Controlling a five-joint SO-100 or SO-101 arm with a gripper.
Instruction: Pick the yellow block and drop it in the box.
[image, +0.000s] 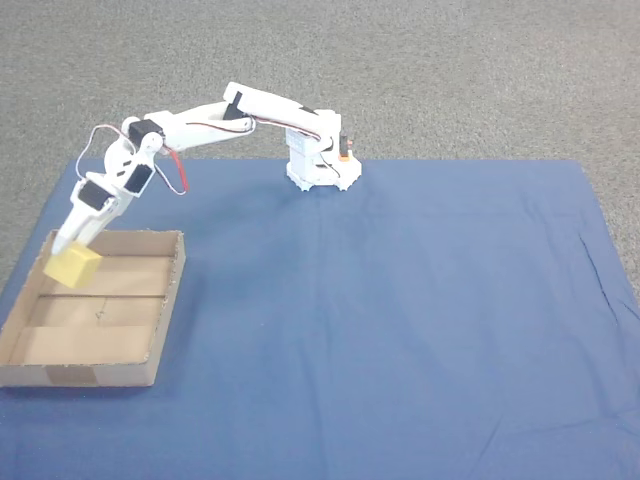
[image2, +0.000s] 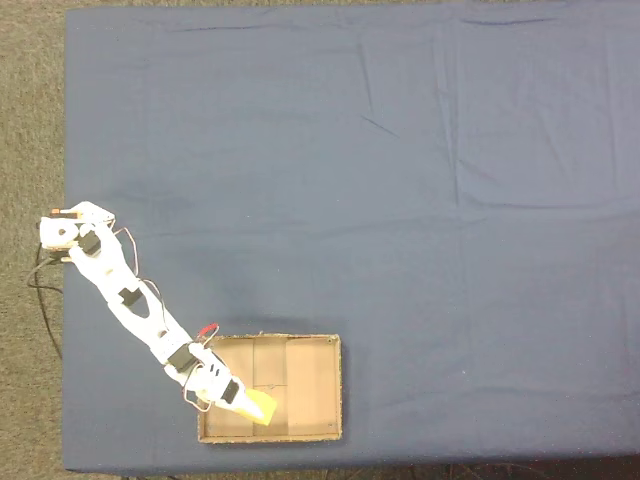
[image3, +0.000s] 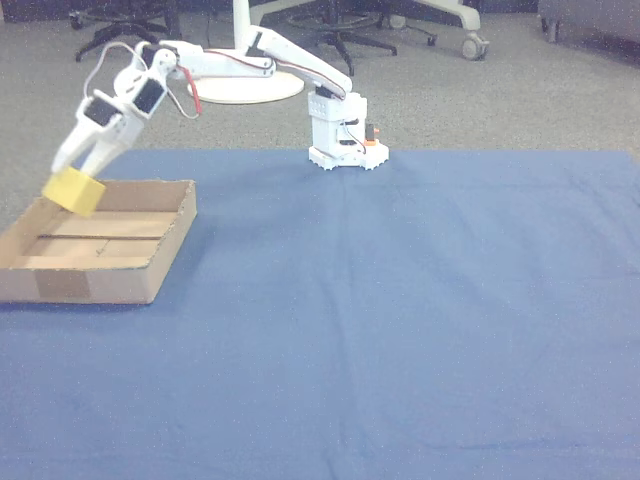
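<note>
The yellow block (image: 72, 266) (image2: 261, 406) (image3: 73, 191) hangs in the air over the far left part of the box (image: 166, 320) (image2: 337, 390) (image3: 150, 275), a shallow brown cardboard tray. My white gripper (image: 66, 244) (image2: 243, 398) (image3: 72, 170) is shut on the block, pinching its upper part, and points down and to the left in both fixed views. The block's underside stands clear above the tray's floor in the other view. The arm reaches out from its base (image: 320, 165) (image3: 343, 140).
A blue cloth (image: 400, 320) covers the table, with wide free room to the right of the tray. Grey carpet lies around the table. Office chair legs (image3: 330, 20) stand behind it in the other view.
</note>
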